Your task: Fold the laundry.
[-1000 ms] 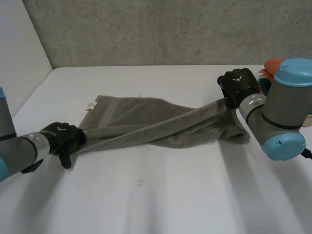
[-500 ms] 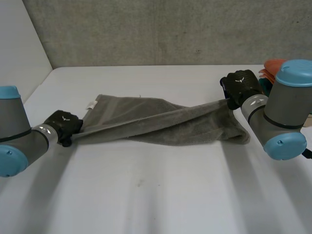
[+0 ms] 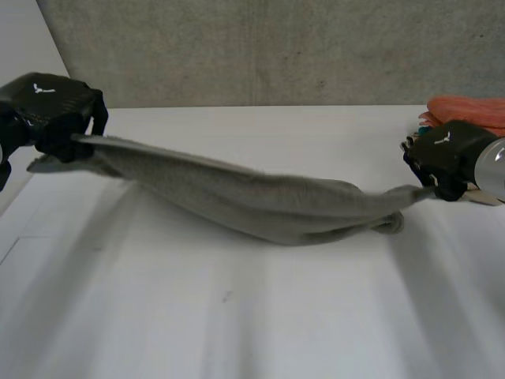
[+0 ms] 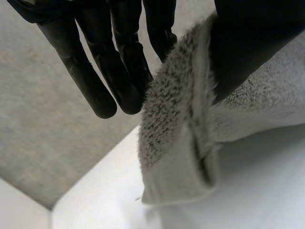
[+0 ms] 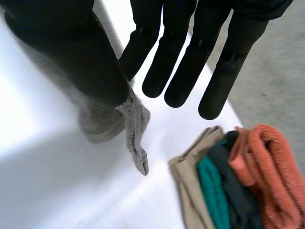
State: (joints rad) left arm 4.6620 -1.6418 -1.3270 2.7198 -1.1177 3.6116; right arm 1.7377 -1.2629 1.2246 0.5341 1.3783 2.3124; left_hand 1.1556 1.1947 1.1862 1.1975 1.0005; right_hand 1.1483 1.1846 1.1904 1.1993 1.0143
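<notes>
A grey towel (image 3: 268,197) hangs stretched between my two hands, twisted into a long band that sags toward the white table (image 3: 237,324) near its right end. My left hand (image 3: 47,106) is raised at the far left and holds one end. In the left wrist view its thumb pinches a towel corner (image 4: 176,138) against the fingers (image 4: 95,81), which stay fairly straight. My right hand (image 3: 442,154) holds the other end low at the right. In the right wrist view the thumb (image 5: 71,52) clamps a thin towel corner (image 5: 136,129) against a finger.
A pile of folded cloths (image 5: 228,191) in orange, dark, green and tan lies just beyond my right hand, with the orange cloth (image 3: 469,110) on top. A concrete wall runs along the back, and a white side panel stands at the left.
My left hand closed on the towel's end and rose up and back to the left. My right hand moved right and slightly up. The towel came off the table and was pulled into a band.
</notes>
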